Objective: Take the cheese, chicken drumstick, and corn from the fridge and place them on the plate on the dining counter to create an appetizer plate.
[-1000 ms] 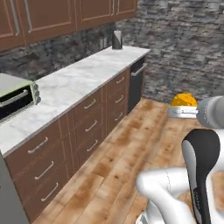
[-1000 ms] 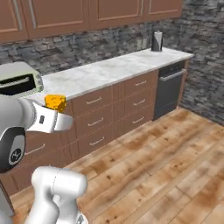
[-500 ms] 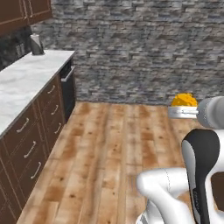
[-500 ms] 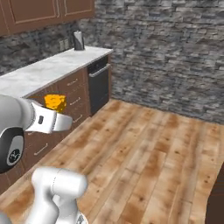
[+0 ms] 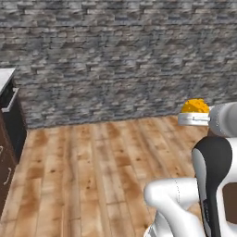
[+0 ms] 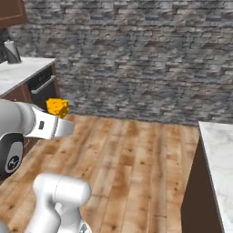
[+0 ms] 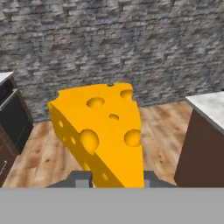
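The fingers (image 7: 113, 178) are closed tight on the cheese (image 7: 101, 134), a yellow-orange wedge with holes, held up in the air well above the wooden floor (image 5: 92, 171). From the right side the cheese (image 6: 58, 107) sits at the end of the white arm. A grey stone wall (image 6: 136, 59) stands ahead. The dining counter (image 6: 218, 159), white marble on a dark base, is off to the right, well apart from the cheese.

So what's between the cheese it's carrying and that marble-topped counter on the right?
Only bare wooden floor, seen in the hand view between the cheese and the dining counter.
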{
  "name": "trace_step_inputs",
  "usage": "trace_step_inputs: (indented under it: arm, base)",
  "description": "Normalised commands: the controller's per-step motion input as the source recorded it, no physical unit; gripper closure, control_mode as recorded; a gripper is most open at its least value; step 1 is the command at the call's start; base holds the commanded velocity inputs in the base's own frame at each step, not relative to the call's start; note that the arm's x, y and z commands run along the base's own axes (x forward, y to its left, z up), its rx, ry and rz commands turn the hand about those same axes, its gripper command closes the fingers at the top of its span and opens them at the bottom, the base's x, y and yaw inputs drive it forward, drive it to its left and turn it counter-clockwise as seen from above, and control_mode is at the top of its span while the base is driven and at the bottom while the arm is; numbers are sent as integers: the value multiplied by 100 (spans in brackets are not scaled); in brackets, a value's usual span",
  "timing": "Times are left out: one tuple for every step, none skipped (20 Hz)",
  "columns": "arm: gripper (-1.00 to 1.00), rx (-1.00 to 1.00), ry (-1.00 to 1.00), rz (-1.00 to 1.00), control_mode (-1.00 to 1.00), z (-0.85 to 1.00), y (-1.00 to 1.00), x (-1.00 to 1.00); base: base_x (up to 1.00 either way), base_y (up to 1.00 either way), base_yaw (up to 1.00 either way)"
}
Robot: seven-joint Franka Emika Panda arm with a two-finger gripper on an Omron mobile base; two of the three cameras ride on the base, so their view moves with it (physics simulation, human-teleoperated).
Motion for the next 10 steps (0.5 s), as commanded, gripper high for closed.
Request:
trace_step_inputs:
  arm:
    - [100,0,0,0,100,0,0,0]
    - [100,0,0,0,100,0,0,0]
    - [100,0,0,0,100,0,0,0]
    - [100,0,0,0,100,0,0,0]
    - [100,0,0,0,100,0,0,0]
    - [100,0,0,0,100,0,0,0]
    - [100,0,0,0,100,0,0,0]
    - [100,0,0,0,100,0,0,0]
    - [100,0,0,0,100,0,0,0]
    - [100,0,0,0,100,0,0,0]
  base:
    - [100,0,-40]
    - [100,0,-39]
    - [100,0,-39]
    - [100,0,-39]
    - [100,0,-39]
    - [100,0,-41]
    - [100,0,-42]
    - [100,0,-43]
    - [100,0,-43]
    - [100,0,-43]
